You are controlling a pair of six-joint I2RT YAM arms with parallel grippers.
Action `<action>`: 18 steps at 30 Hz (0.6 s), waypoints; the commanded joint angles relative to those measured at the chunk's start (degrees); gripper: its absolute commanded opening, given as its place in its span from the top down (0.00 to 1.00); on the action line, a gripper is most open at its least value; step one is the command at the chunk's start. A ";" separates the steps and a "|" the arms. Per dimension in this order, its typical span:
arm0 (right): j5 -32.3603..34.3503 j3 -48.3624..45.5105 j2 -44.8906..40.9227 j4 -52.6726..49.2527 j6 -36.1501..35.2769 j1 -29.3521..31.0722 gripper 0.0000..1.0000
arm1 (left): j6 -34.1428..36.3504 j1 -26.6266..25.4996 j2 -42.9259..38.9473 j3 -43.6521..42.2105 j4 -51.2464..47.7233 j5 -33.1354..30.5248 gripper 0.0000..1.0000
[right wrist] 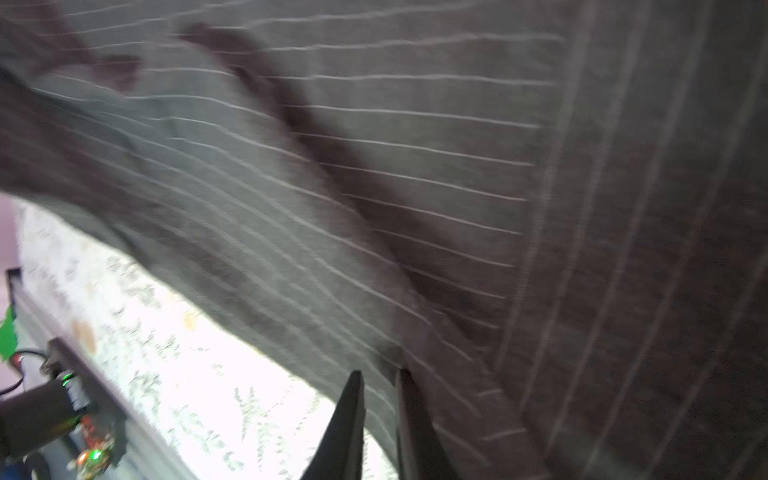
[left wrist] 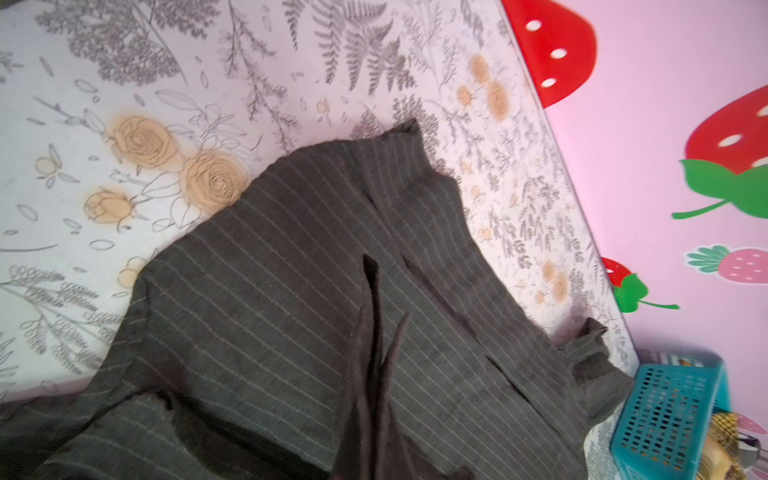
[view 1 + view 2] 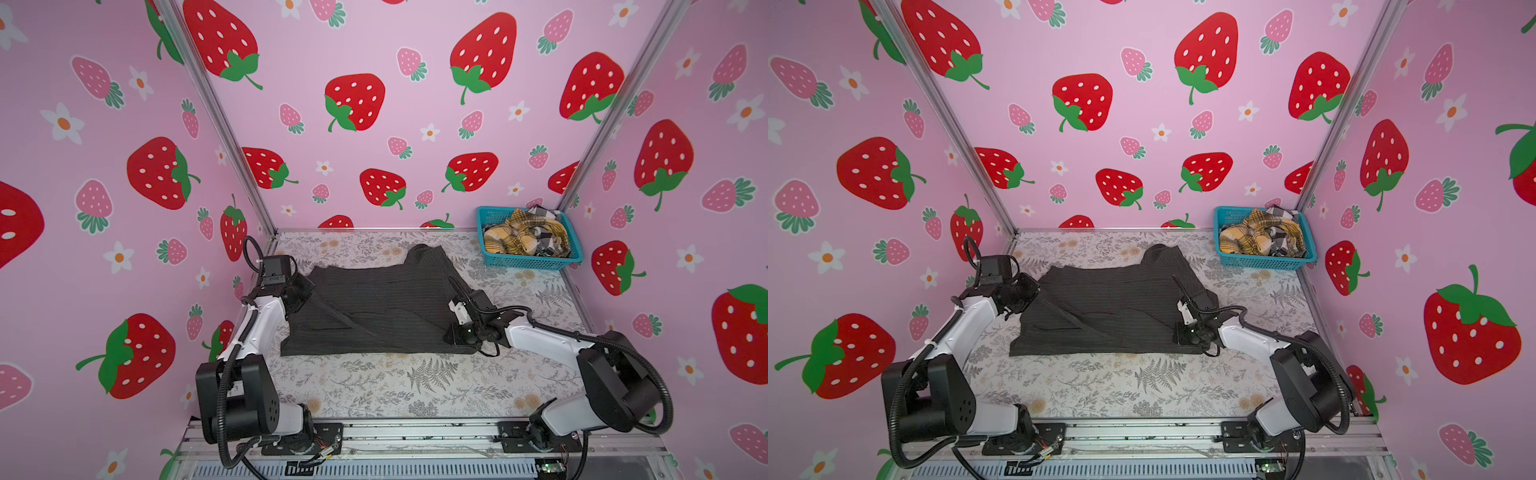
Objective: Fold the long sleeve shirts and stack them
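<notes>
The dark charcoal pinstriped shirt lies spread across the middle of the table. My left gripper is at its left edge, shut on a pinch of cloth that rises in a diagonal ridge; in the left wrist view the shirt bunches round the closed jaws. My right gripper is at the shirt's front right edge, its narrow jaws slightly apart over the hem. A mustard plaid shirt and a black-and-white checked shirt lie crumpled in the basket.
The turquoise mesh basket stands at the back right corner. The floral table cover shows bare in front of the shirt. Strawberry-print walls enclose three sides; a metal rail runs along the front.
</notes>
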 commanded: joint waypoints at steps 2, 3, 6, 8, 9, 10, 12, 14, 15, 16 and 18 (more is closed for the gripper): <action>3.00 -1.83 1.76 0.99 0.88 -2.06 0.83 | -1.02 2.92 -2.43 -7.50 6.68 1.25 1.00; 2.70 -1.83 2.13 1.39 0.75 -2.06 0.83 | -0.92 3.63 -2.34 -10.22 8.08 1.33 1.00; 2.26 -1.93 3.00 1.52 0.59 -2.06 0.83 | -0.10 5.06 -1.02 -15.88 9.21 0.05 1.00; 2.27 -1.92 3.11 1.31 0.59 -2.06 0.83 | -0.59 6.02 -0.37 -18.39 9.66 -0.31 1.00; 2.27 -1.92 3.01 1.35 0.68 -2.06 0.83 | -1.12 6.40 -0.34 -19.01 9.57 -0.24 1.00; 2.19 -1.92 2.94 1.35 0.76 -2.06 0.83 | -1.66 6.52 -0.44 -19.40 9.60 -0.23 1.00; 2.10 -1.68 2.68 1.16 0.92 -2.06 0.83 | -2.28 6.53 -1.08 -19.81 8.55 -2.23 0.86; 1.72 -1.17 2.13 0.74 1.11 -2.08 0.80 | -3.25 6.52 -1.94 -19.91 6.15 -3.00 0.53; 1.60 -0.69 1.48 0.29 1.20 -2.01 0.76 | -3.53 6.57 -2.70 -19.61 4.32 -3.79 0.45; 1.49 -0.04 0.80 -0.23 1.14 -1.97 0.72 | -3.74 6.72 -3.61 -19.03 2.09 -4.75 0.40; 1.51 1.57 -1.69 -1.88 0.90 -1.74 0.62 | -3.26 6.70 -7.88 -16.39 -4.37 -8.90 0.29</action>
